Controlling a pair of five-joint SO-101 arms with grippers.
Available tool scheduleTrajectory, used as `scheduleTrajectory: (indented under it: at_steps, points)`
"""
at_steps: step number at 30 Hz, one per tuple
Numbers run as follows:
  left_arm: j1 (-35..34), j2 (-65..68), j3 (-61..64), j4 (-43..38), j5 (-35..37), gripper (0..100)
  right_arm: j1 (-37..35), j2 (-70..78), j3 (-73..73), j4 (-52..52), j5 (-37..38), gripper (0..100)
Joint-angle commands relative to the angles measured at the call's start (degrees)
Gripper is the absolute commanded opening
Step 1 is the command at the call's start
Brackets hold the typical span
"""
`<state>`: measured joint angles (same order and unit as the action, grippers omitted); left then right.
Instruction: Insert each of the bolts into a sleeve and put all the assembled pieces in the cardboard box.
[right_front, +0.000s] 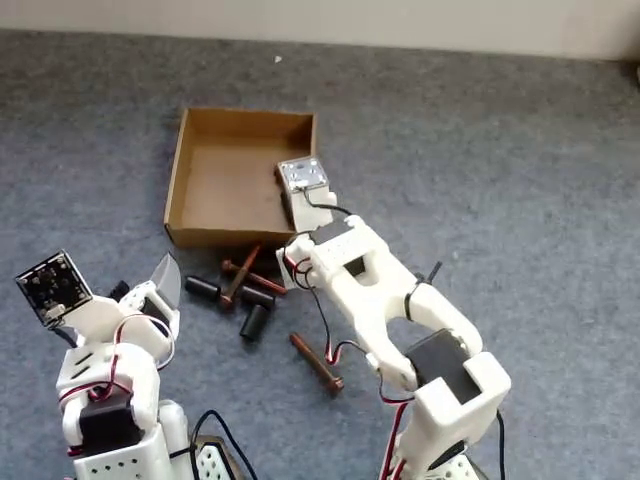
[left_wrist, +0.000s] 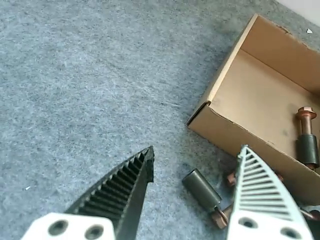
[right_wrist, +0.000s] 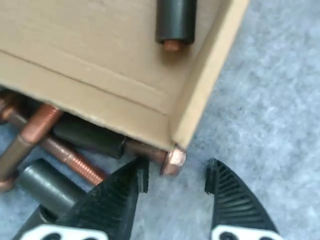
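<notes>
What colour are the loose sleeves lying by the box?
The sleeves are black, clearest in the left wrist view.

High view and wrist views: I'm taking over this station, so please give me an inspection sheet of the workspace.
Surface: grey carpet.
Job's things: cardboard box holds one assembled piece; loose bolts and sleeves lie in front of it; one bolt lies apart.
Clutter: nothing seen.
Grippers: left gripper open, over carpet near the sleeves; right gripper open at the box's near corner.
Cables: red and black wires on the arms.
Surroundings: pale wall behind.
</notes>
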<state>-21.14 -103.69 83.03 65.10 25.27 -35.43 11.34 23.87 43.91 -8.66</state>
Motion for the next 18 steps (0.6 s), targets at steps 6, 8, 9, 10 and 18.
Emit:
scheduleTrajectory:
  at_steps: [6, 8, 9, 10, 18]
  points:
    - [-0.40, -0.31, -0.13, -1.32, 0.35, 27, 1.36, 1.71, -2.42, -5.23, 1.05, 1.4]
    - [-0.40, -0.31, -0.13, -1.32, 0.35, 27, 1.36, 1.71, -2.42, -5.23, 1.14, 1.4]
    - [-0.40, -0.31, -0.13, -1.32, 0.35, 27, 1.36, 1.71, -2.42, -5.14, 1.76, 1.0]
    - [-0.40, -0.31, -0.13, -1.32, 0.35, 27, 1.36, 1.63, -2.42, -5.14, 3.43, 0.9]
    - [-0.40, -0.31, 0.13, -1.32, 0.35, 27, 1.36, -9.19, -0.40, -4.09, 11.52, 0.5]
